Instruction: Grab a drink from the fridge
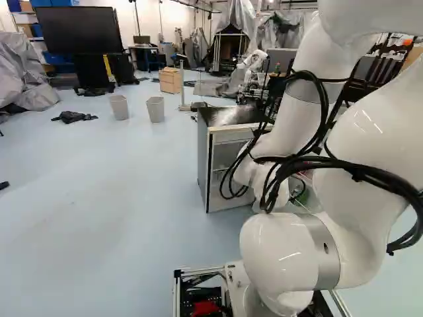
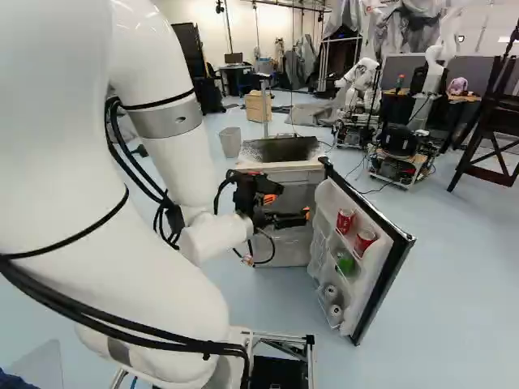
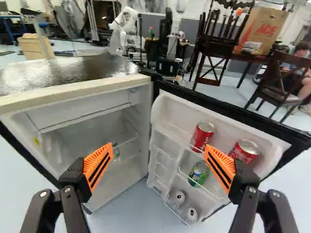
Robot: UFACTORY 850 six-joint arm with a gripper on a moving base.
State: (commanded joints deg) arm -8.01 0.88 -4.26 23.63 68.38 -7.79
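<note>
We noted the fridge with its door swung wide, which we took to be what gave the arm room to reach the door shelves. The gripper was empty, its fingers spread, presumably so that they could pass either side of a can. Shelf rails along the door's inner face seemed to keep the drinks from tipping out. One red can stood on the upper shelf towards the hinge edge, a second red can towards the free edge; a green can sat one shelf below. All lay ahead of the gripper, off to its door side rather than between the fingers. Which drink was wanted, we could not tell.
</note>
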